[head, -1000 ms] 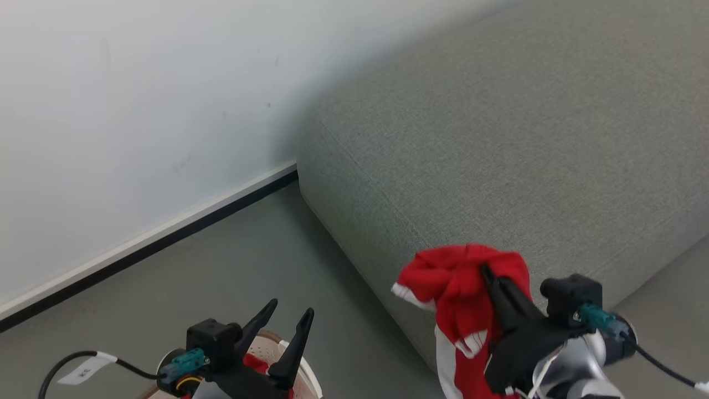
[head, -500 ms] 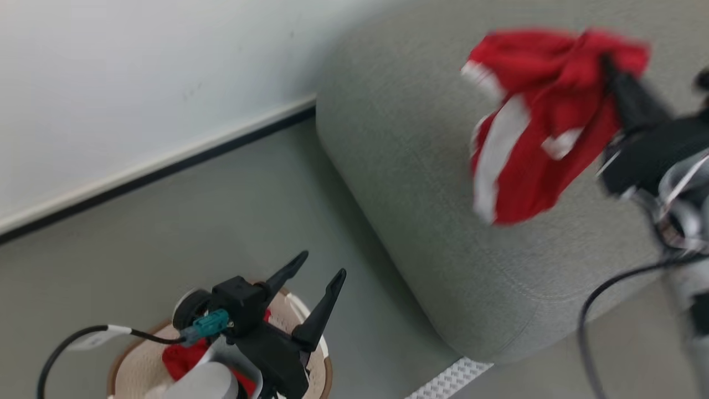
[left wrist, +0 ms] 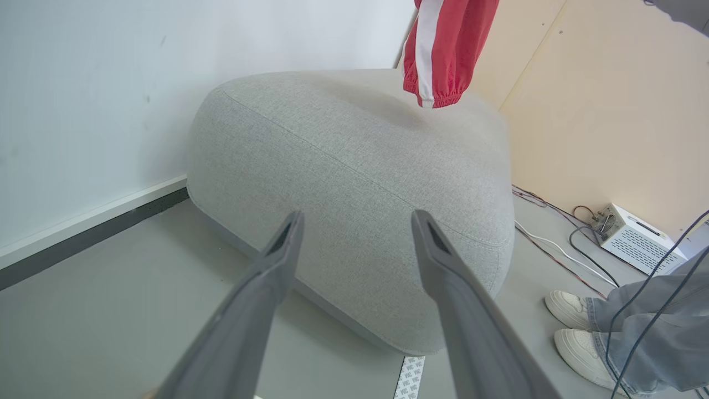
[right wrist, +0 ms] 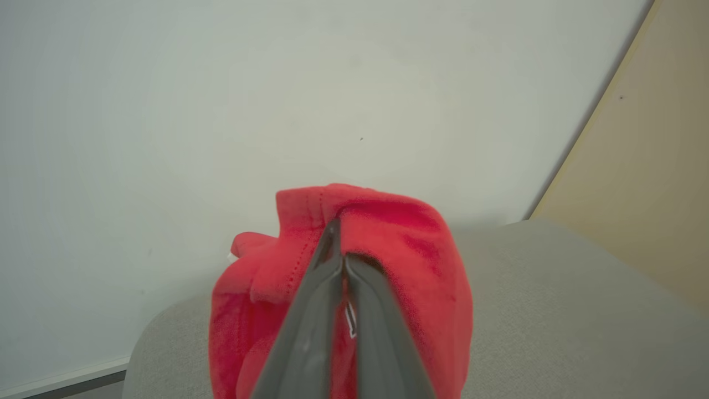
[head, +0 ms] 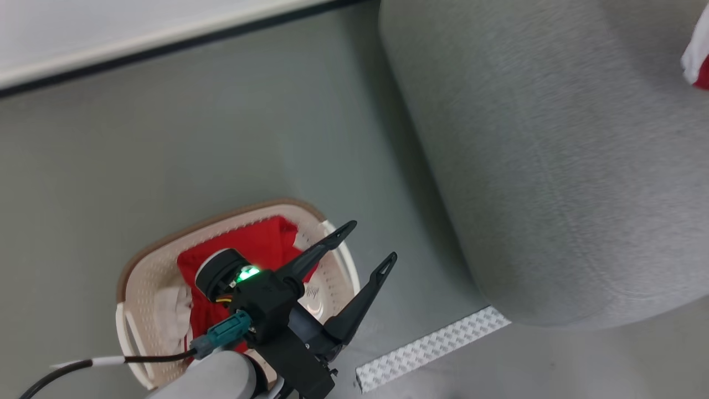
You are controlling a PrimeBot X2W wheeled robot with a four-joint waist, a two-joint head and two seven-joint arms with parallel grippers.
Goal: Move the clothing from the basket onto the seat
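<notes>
Left gripper (head: 374, 239): fingers spread wide and empty, poised over the basket's right side, tips pointing toward the seat.
Right gripper (right wrist: 337, 228): fingers pressed together, pinching a bunched fold of red garment (left wrist: 437, 50) held aloft.
Held piece: red with a white stripe and gathered cuff, hanging above the seat's top.
Clothing (head: 255, 244): more red and white fabric lies heaped inside the basket.
Basket (head: 147, 274): stands on the grey floor (head: 194, 138), near the seat's rounded corner but apart from it.
Seat (head: 554, 166): grey sofa set against a white wall.
Bystander: a person's white shoes (left wrist: 570, 310) and jeans, on the floor beside the seat.
</notes>
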